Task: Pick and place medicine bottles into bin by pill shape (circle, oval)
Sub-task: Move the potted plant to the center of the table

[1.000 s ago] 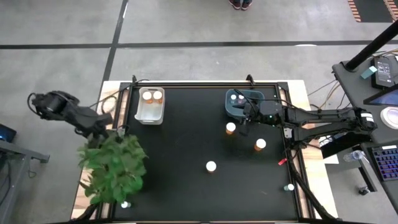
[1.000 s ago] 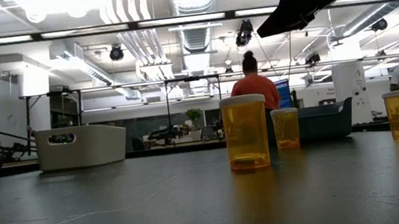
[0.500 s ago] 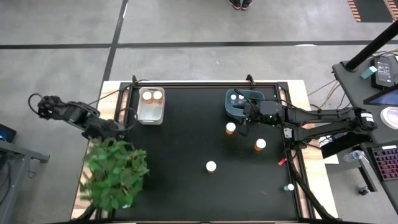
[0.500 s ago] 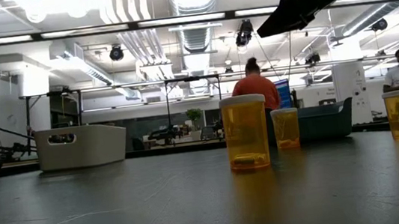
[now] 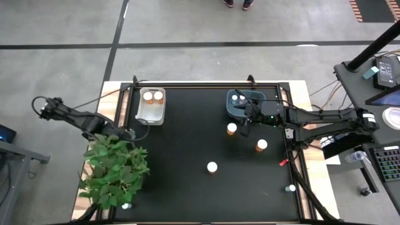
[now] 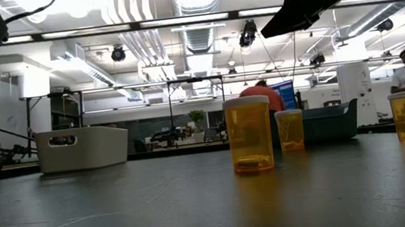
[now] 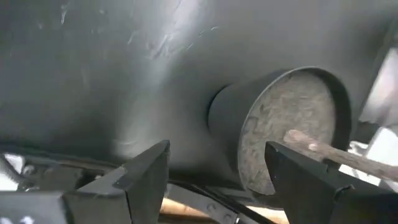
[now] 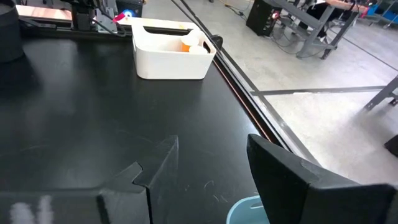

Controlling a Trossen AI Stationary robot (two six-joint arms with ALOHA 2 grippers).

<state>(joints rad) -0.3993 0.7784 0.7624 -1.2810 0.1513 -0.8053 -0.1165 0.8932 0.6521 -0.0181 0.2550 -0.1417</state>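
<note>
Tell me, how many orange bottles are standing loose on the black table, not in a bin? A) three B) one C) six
A: one bottle stands near the dark bin, another toward the right edge, and a third nearer the middle.

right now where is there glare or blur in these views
Low view: ceiling lights blow out to white, the amber medicine bottle stands sharp, the room behind is soft. Left wrist view: a pale sheen streaks the black table, and the plant pot is slightly blurred. High view: evenly lit, no glare.
</note>
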